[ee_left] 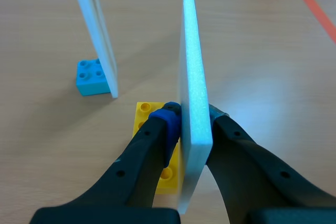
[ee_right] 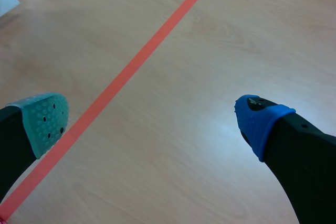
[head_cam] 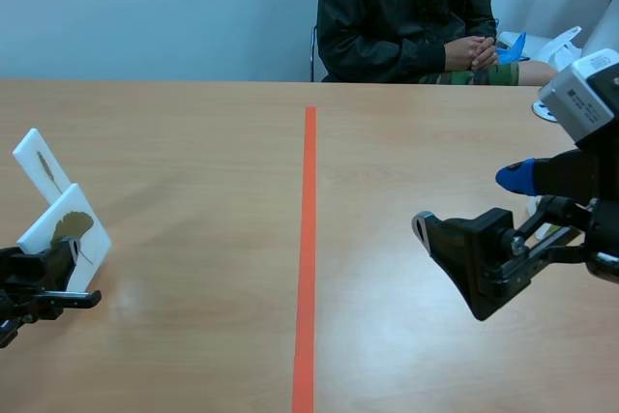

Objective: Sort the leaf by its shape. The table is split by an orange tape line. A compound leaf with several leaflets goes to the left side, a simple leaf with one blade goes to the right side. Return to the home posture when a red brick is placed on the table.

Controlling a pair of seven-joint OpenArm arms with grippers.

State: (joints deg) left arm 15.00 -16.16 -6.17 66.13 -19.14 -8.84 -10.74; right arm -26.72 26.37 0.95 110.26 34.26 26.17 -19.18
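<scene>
left claw [ee_left: 191,121] low, pinching leaf card [ee_left: 190,51] — right claw [ee_right: 152,118] hovering, spread wide

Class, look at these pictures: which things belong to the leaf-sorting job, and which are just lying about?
Belong to the job:
held leaf card, shut in the left gripper; second leaf card; yellow brick; blue brick; orange tape line; open right gripper.

Lying about:
blue-and-white items beside the seated person.
</scene>
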